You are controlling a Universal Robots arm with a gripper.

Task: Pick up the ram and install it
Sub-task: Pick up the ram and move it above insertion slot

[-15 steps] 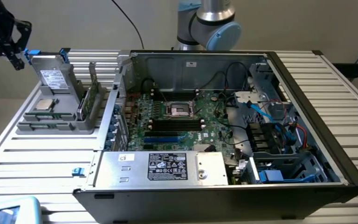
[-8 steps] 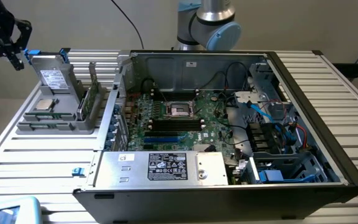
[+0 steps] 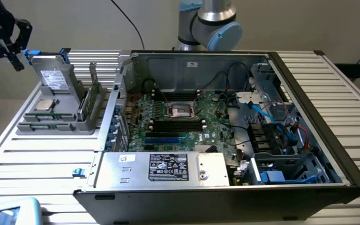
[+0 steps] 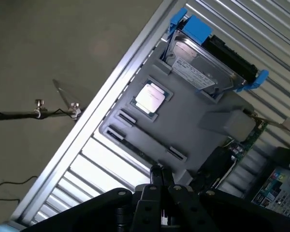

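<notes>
The gripper [image 3: 14, 51] [image 4: 163, 176] hangs clenched on nothing, its fingertips [image 4: 157, 173] meeting, above and off the grey parts tray [image 3: 61, 119] toward the exterior view's left. The ram [image 3: 42, 126] sits edge-up in a slot along the tray's near edge. On the tray also rest a silver processor chip [image 3: 44, 105], a hard drive in blue brackets [image 3: 56, 77], and a green expansion card [image 3: 89, 101]. Beside the tray stands the open computer case [image 3: 305, 93], its memory slots [image 3: 178, 125] empty.

Ram [image 3: 45, 126] [image 4: 135, 151], long thin green stick, seen mostly edge-on, seated in the narrow slot along the grey tray's [image 3: 24, 131] [image 4: 198, 104] low front rim, lengthwise with that rim, free of any grasp
</notes>
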